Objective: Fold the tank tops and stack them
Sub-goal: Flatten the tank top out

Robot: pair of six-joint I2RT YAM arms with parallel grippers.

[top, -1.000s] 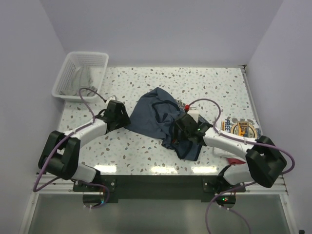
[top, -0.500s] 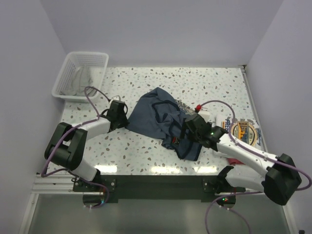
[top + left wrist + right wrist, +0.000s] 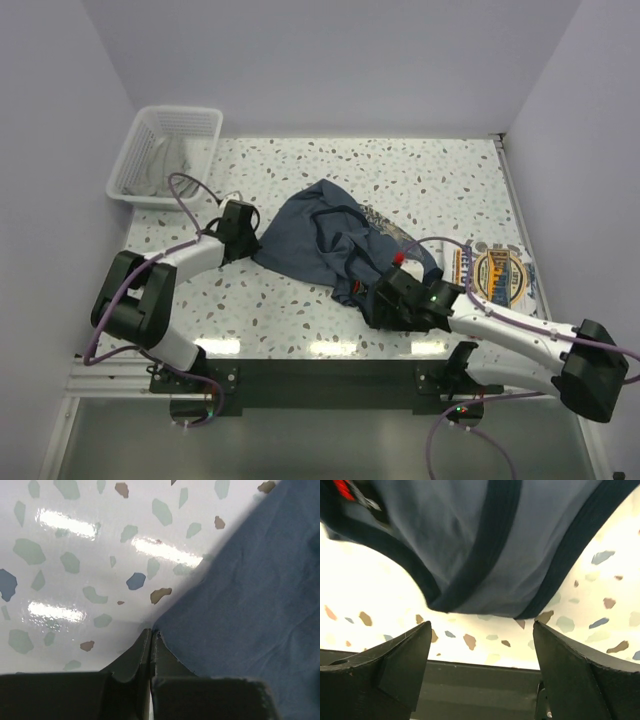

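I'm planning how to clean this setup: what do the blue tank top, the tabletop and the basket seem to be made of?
The slate-blue tank top: soft, matte knit cloth, possibly cotton jersey, since it drapes and wrinkles. The tabletop: a hard, glossy, terrazzo-look surface, perhaps laminate, with lamps reflecting off it. The basket: white moulded plastic, judging by its stiff open mesh.

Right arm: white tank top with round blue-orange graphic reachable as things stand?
Probably yes. The white tank top with round graphic lies flat beside its forearm; the right claw is open, empty, at the slate-blue tank top.
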